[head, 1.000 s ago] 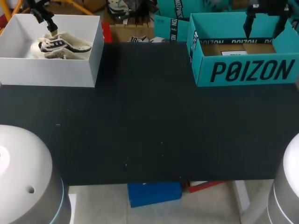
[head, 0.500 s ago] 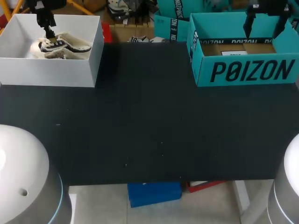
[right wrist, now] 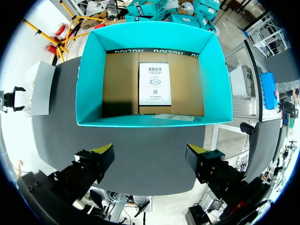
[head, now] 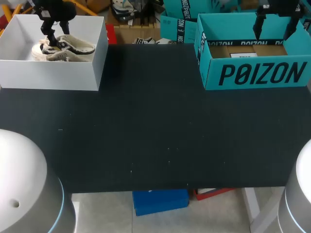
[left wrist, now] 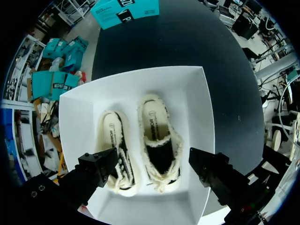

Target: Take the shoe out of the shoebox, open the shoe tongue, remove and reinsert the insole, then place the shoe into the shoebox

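Black table (head: 155, 136), head view: white shoebox (head: 53, 75) at far left, teal shoebox (head: 252, 75) at far right. Left gripper (head: 54, 36) hangs over the pair of shoes (head: 77, 48) in the white shoebox, hiding part of them. Right gripper (head: 274, 24) above teal shoebox, arm cut off at frame edge.
Left wrist view: shoes side by side on box floor, beneath wide-apart fingers; contact not discernible.
Right wrist view: fingers wide, holding nothing; white sheet (right wrist: 154, 84) on teal shoebox's brown floor.
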You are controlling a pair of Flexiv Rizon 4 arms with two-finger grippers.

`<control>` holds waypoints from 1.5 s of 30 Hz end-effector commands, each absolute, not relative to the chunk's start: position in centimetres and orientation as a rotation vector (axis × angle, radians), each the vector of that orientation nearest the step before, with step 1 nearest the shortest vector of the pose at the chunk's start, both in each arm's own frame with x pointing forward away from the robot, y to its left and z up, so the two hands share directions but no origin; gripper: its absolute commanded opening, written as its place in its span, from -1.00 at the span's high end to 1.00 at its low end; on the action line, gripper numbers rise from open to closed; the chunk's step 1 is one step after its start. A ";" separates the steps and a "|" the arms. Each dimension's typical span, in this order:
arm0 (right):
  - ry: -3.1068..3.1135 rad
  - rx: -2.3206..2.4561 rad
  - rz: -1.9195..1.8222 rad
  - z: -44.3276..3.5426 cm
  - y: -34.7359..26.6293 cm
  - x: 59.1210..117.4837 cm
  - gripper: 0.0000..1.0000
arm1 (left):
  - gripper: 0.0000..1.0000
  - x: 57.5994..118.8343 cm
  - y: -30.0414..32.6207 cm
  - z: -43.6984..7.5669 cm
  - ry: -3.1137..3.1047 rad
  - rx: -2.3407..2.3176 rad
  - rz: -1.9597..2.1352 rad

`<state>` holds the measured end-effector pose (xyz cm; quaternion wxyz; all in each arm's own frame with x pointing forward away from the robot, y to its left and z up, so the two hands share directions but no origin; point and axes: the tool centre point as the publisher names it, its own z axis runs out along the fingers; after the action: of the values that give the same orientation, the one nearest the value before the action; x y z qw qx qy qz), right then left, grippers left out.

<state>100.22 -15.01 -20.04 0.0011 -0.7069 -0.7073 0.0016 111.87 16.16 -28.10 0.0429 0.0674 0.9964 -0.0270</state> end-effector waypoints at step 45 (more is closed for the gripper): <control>-2.220 -2.219 0.006 -20.0 -15.0 100.3 -1.00 | 0.05 113.7 15.5 -38.8 3.144 -0.033 0.005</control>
<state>100.21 -15.00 -20.04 0.0011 -0.7069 -0.7073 0.0017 113.66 15.72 -38.06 -0.0027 -0.0108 0.9999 0.0002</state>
